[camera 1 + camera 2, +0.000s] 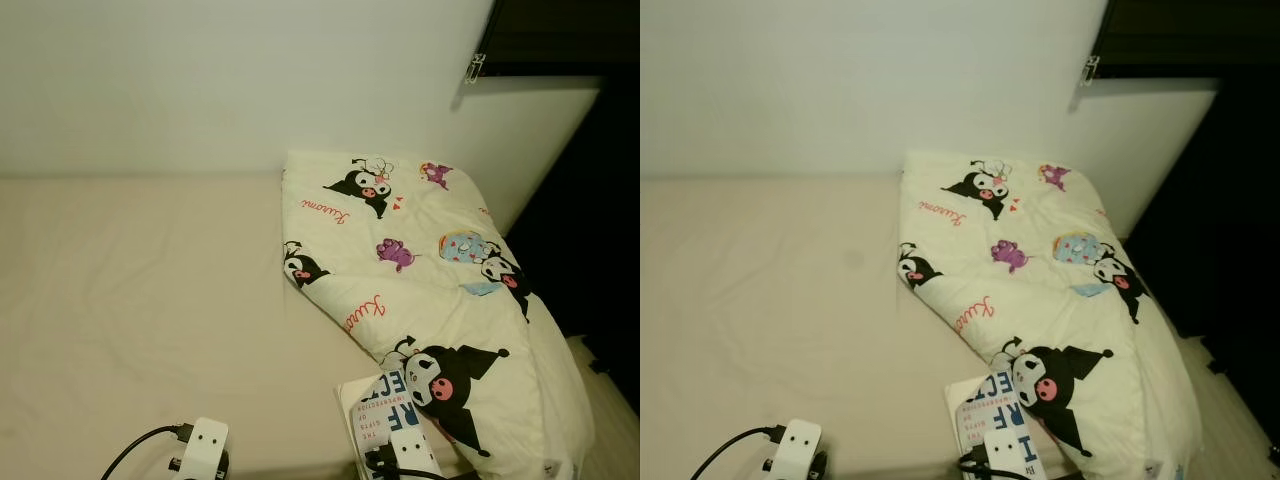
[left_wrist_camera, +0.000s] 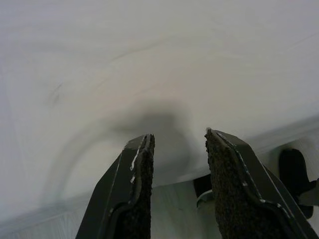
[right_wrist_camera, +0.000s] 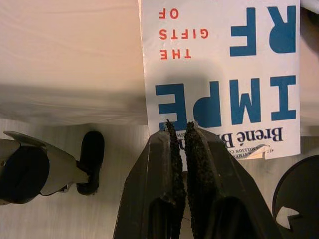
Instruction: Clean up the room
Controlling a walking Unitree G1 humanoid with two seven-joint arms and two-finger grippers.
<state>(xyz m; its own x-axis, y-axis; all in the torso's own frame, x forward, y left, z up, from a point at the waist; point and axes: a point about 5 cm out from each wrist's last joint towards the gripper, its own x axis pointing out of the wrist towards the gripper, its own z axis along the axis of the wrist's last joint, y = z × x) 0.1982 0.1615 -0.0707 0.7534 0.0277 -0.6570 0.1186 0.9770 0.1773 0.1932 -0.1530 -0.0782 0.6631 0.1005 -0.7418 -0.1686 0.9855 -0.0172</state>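
I am looking down at a bed (image 1: 130, 300) with a cream sheet, standing against a white wall (image 1: 240, 80); on the right part of it a folded blanket (image 1: 430, 270) with black cartoon figures is lying, running from the far wall toward the near edge; a white book (image 3: 222, 74) with big blue letters and small red words is lying on the sheet at the near right edge of the bed, and its far right corner is going under the near end of the blanket; my right pincer (image 3: 180, 130) is sitting at the near edge of this book, and its two black fingers (image 3: 172, 149) are closed just above the cover edge, almost no gap between them; my left pincer (image 2: 178, 144) is hovering over the bare sheet at the near left part of the bed, its fingers (image 2: 142, 169) standing apart with nothing between them; below the mattress edge a pale wooden floor (image 3: 60, 219) is showing, and on the far right a dark area (image 1: 590, 200) is lying beside the bed.
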